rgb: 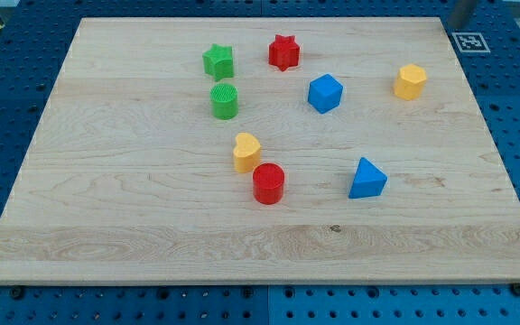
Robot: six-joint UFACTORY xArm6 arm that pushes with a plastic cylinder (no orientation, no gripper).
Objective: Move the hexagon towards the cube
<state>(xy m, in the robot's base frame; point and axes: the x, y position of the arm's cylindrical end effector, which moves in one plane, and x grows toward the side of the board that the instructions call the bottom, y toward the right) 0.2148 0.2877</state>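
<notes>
The yellow hexagon (411,81) lies on the wooden board (134,226) at the upper right. The blue cube (325,93) lies to its left, with a clear gap between them. My rod shows at the view's top right corner, and my tip (456,26) is at the board's top right corner. It is above and to the right of the hexagon and touches no block.
A green star (218,61) and a red star (283,52) lie at the upper middle, with a green cylinder (225,101) below the green star. A yellow heart (246,152), a red cylinder (268,183) and a blue triangular block (366,179) lie lower down. A black-and-white tag (469,41) sits off the board.
</notes>
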